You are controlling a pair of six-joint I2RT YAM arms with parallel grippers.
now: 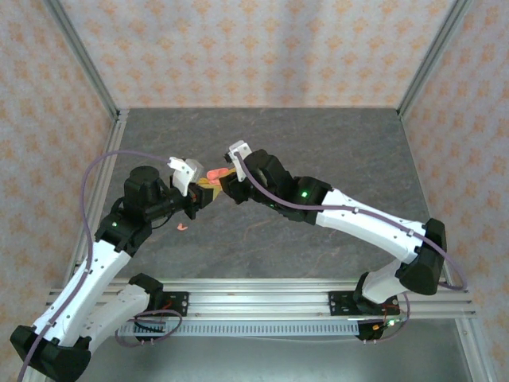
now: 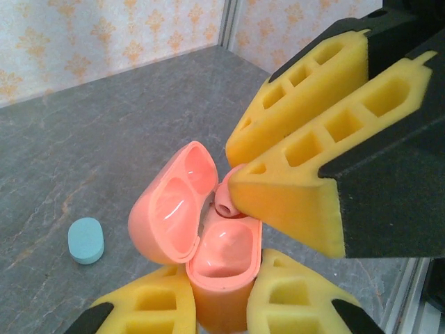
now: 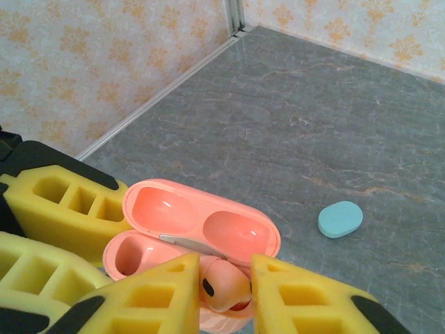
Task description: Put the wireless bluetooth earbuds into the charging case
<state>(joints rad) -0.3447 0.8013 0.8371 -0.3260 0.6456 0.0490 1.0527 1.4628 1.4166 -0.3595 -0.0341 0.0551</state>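
The left end effector is clamping its yellow fingers on the base of the coral case at the bottom of the left wrist view. It is holding the case upright off the surface, with the lid hanging open toward the left of the frame.

The right end effector is reaching in from the upper right of that view. Its fingers are standing on either side of the earbud. They are sitting close against it, but I cannot tell whether they are pressing on it.

The earbud is coral and is resting at the rim of the case's far socket, partly inside. In the right wrist view the coral case is showing two hollows in its lid, and the near socket is lying open at lower left.

In the top view both end effectors, left and right, are meeting left of centre above the surface. A loose coral nub is lying on the surface just below them, too small to make out.

The teal case is lying shut on the surface, well apart from the coral one. It is sitting at the left of the left wrist view and at the right of the right wrist view.
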